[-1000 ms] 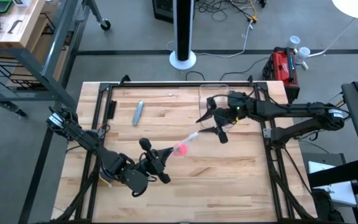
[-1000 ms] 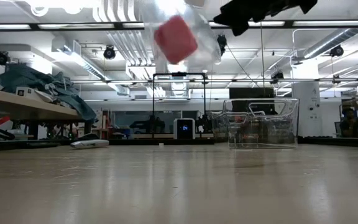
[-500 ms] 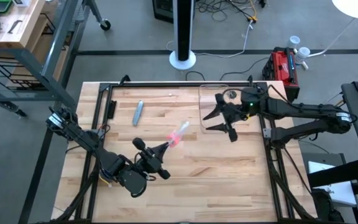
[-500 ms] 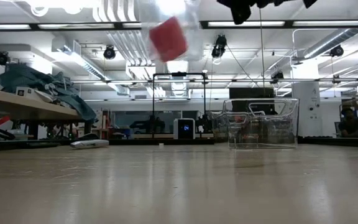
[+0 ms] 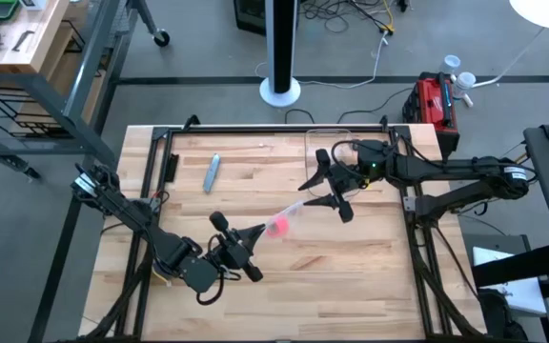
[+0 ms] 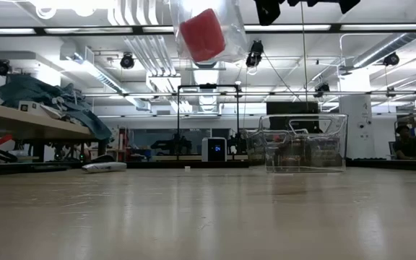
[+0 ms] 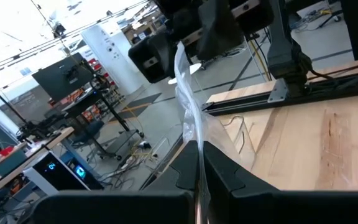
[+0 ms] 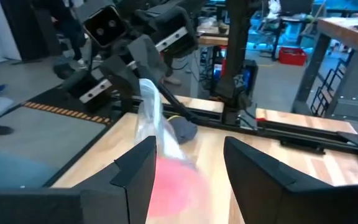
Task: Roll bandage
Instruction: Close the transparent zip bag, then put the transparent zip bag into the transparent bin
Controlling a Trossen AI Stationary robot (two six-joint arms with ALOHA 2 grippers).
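Pinching the clear plastic bag (image 7: 190,121) by one edge, our left gripper (image 7: 199,163) has its fingers pressed tight together on the film, and we hold the bag lifted off the wooden table (image 5: 370,257) near the front centre. The bandage (image 5: 276,227) sits inside that bag as a small compact pink-red roll; in the low view we see it (image 6: 201,34) hanging high above the tabletop within the crinkled plastic (image 6: 226,29). From the right wrist camera the roll shows as a pink blur (image 8: 178,180) just beyond our own fingers.

Our right gripper (image 5: 330,189) hovers at the far end of the bag, its fingers (image 8: 137,167) spread apart with the plastic between them; we cannot tell whether a fingertip brushes the plastic. It hangs over the front edge of a clear plastic bin (image 5: 327,140), which stands toward the back right of the table and appears in the low view as a transparent box (image 6: 305,143).

Farther off, toward the back left, a slim grey-blue utility knife lies on the wood, well apart from both arms.
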